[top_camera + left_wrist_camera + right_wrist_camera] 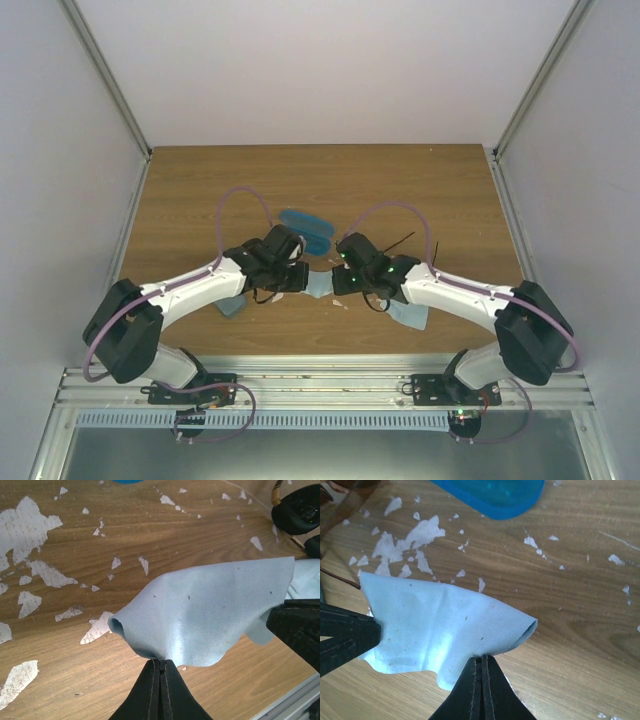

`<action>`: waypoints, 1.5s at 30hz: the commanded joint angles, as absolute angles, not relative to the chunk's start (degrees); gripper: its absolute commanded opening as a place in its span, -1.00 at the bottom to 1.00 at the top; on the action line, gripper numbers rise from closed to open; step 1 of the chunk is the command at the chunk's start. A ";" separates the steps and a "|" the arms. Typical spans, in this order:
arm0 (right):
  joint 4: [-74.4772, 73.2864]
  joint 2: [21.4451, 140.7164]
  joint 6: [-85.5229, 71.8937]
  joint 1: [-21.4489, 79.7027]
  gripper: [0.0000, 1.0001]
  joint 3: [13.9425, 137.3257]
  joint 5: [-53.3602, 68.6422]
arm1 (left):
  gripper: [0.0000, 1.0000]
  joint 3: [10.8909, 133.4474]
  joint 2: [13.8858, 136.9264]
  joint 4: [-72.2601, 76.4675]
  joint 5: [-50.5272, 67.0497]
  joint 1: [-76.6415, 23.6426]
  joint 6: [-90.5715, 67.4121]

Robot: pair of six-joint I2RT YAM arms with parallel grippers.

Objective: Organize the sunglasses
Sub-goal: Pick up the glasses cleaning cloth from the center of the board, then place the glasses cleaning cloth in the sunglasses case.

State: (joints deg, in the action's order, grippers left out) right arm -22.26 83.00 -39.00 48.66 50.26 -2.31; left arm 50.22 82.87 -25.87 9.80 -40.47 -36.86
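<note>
A light blue cloth [320, 287] hangs stretched between my two grippers, just above the table's middle. My left gripper [160, 662] is shut on one edge of the cloth [210, 615]. My right gripper [482, 659] is shut on the opposite edge of the cloth [440, 625]. Both pinch points sit close together in the top view, left gripper [306, 279] and right gripper [336, 281]. A reddish-brown pair of sunglasses [342, 492] shows partly at the top left of the right wrist view. A dark round lens [297, 512] sits at the top right of the left wrist view.
A bright blue oval case [305, 228] lies open just beyond the grippers, its rim [490, 497] close to the cloth. Grey-blue pieces lie under the left arm [230, 307] and the right arm [410, 315]. The wooden table [200, 190] is worn with white patches.
</note>
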 commanded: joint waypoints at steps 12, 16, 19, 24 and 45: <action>-17.16 87.20 -36.39 44.69 -0.99 58.16 0.93 | -1.00 65.79 87.75 -36.40 6.65 -34.69 -24.28; -17.01 92.87 -37.77 44.19 -0.99 63.94 0.10 | -1.00 70.94 90.76 -38.72 10.07 -29.45 -19.64; -16.97 98.20 -38.82 43.50 -0.99 68.61 -0.83 | -1.00 73.17 93.42 -39.10 11.69 -26.19 -16.93; -18.36 104.07 -40.11 42.45 -0.99 74.96 -2.21 | -1.00 75.89 98.47 -39.24 14.11 -21.57 -14.23; -21.34 110.28 -42.02 41.30 -0.99 80.42 -5.67 | -1.00 80.96 107.11 -36.63 21.26 -17.77 -10.88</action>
State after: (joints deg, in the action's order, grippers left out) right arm -20.84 109.95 -40.99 41.76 78.63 -3.33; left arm 79.29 106.50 -38.11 19.94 -18.24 -11.92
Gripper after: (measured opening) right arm 0.011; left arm 0.008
